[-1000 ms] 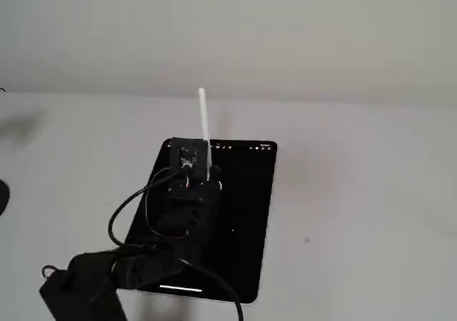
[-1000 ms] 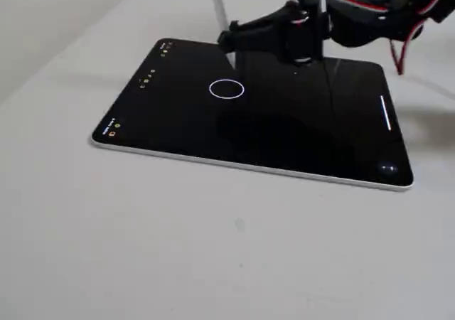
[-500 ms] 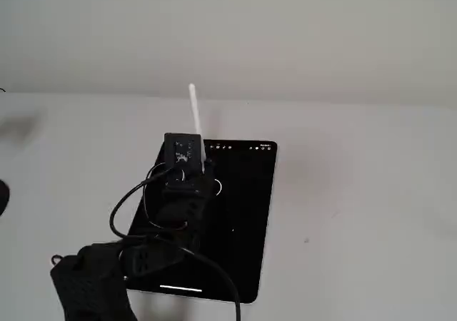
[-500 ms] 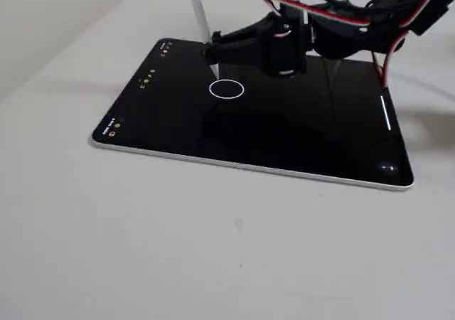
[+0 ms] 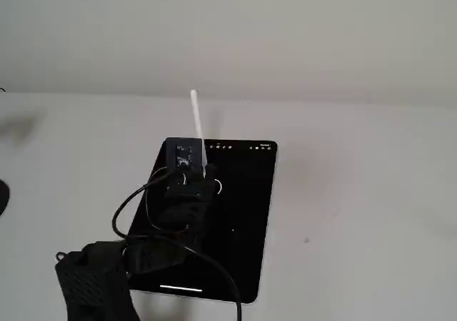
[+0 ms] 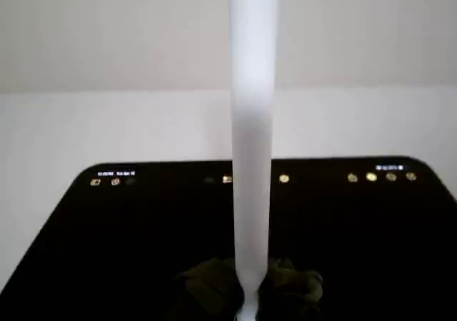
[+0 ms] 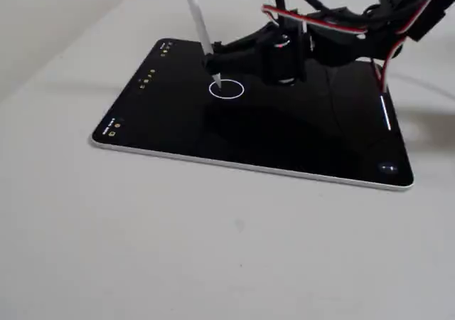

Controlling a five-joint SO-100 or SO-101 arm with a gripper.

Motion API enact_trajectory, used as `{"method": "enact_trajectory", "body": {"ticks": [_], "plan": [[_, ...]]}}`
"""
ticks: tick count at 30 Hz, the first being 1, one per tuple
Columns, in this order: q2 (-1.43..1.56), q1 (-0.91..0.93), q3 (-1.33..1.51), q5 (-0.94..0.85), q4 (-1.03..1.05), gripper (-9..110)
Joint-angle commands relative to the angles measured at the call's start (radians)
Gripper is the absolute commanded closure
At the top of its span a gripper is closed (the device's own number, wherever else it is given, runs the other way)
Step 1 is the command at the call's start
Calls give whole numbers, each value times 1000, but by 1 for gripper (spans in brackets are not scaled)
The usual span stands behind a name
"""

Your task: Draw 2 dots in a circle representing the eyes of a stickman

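A black tablet [image 5: 243, 228] lies on the white table, also in the other fixed view [image 7: 284, 142] and the wrist view [image 6: 107, 250]. A thin white circle [image 7: 243, 89] is drawn on its screen; in a fixed view only an arc [image 5: 218, 187] shows beside the arm. My gripper [image 7: 215, 58] is shut on a white stylus [image 7: 195, 14], which stands nearly upright [image 5: 195, 121] [image 6: 252, 121]. The stylus tip rests at the screen inside the left part of the circle. I see no dots; the tip and gripper [image 5: 203, 175] cover that spot.
Small toolbar icons [image 6: 371, 177] line the tablet's far edge. The arm's black body and cable [image 5: 143, 214] stretch over the tablet's left half. A white bar [image 7: 384, 114] glows on the screen near the arm. Bare white table [image 7: 213, 249] surrounds the tablet.
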Motion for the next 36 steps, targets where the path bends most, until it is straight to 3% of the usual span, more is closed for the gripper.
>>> {"method": "enact_trajectory", "body": {"ticks": [1,23,29,36], "plan": [[6,-26,-71,-15,-5,101],[60,-12,-37,-18,-5,101],[244,35,-44,133,147,101],[242,69,-74,95,207,101]]}}
